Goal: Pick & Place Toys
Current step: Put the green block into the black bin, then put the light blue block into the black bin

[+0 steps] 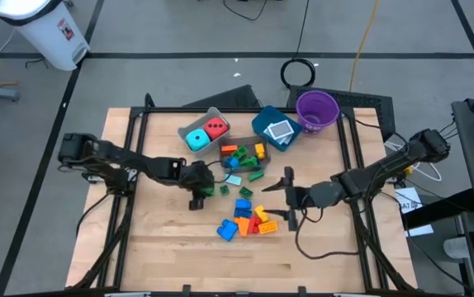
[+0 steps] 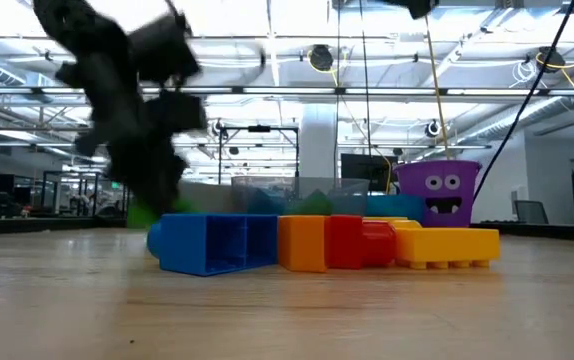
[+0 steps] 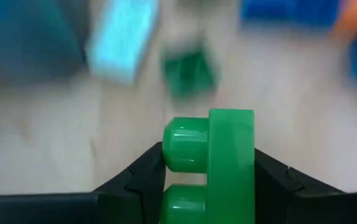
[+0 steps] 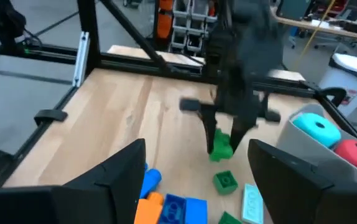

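My left gripper (image 1: 205, 192) is low over the table's middle, shut on a green brick (image 3: 228, 162) that the right wrist view also shows (image 4: 221, 147). Beside it lie a small green brick (image 4: 225, 181) and a pale cyan brick (image 3: 121, 46). A cluster of blue, orange, red and yellow bricks (image 1: 245, 219) lies nearer the front edge. My right gripper (image 1: 285, 198) hovers higher, right of the cluster, open, its fingers level and facing my left gripper. My left gripper pinches the green brick between its two fingers, one on the studded side (image 3: 181, 146) and one on the flat opposite side (image 3: 250, 155). The fingers come steeply from above. The brick stands on edge below them; whether it is clear of the table I cannot tell.
At the back stand a grey bin (image 1: 189, 124) with a cyan and a red cube, a dark bin (image 1: 223, 145) with bricks, a teal bin (image 1: 262, 124) with a card, and a purple cup (image 1: 317, 109). Bare wood lies along the front and left.
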Tool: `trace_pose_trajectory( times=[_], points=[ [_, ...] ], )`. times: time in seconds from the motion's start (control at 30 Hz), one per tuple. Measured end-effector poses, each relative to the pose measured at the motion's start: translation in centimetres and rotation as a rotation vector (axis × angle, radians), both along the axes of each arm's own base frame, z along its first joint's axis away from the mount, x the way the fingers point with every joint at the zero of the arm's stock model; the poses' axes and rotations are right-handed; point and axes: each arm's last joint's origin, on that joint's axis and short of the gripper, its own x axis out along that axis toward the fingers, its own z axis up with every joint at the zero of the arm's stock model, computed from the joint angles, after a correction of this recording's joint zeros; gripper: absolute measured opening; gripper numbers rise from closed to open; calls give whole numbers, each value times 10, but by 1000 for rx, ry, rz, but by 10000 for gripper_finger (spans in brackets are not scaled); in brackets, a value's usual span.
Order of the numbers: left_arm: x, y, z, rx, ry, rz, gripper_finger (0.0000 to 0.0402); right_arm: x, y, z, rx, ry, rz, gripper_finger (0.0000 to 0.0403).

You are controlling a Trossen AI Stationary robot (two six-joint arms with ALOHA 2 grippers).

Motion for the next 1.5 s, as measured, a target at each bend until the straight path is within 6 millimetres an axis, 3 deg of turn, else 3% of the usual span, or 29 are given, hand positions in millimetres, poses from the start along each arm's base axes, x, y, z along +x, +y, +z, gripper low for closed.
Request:
trace_pose_trajectory(
  times=[0.27,0.37,0.5,0.73,0.93,1.33,1.5],
  points=[
    [15,3,72,136,-370,52,172,-22,-18,-7,66,-156,-30,253],
    [23,12,85,229,-484,85,178,-29,-22,-8,90,-213,-33,253],
    [32,28,79,256,-511,130,178,-34,-24,-14,102,-241,-33,253],
    [46,59,48,233,-456,262,181,-35,-26,-15,103,-247,-39,253],
    [49,76,32,207,-429,394,199,-35,-26,-14,102,-248,-38,253],
    [49,81,32,164,-437,441,300,-35,-26,-16,98,-233,-38,253],
    [48,68,48,127,-498,375,331,-35,-26,-16,98,-233,-38,253]
  ],
)
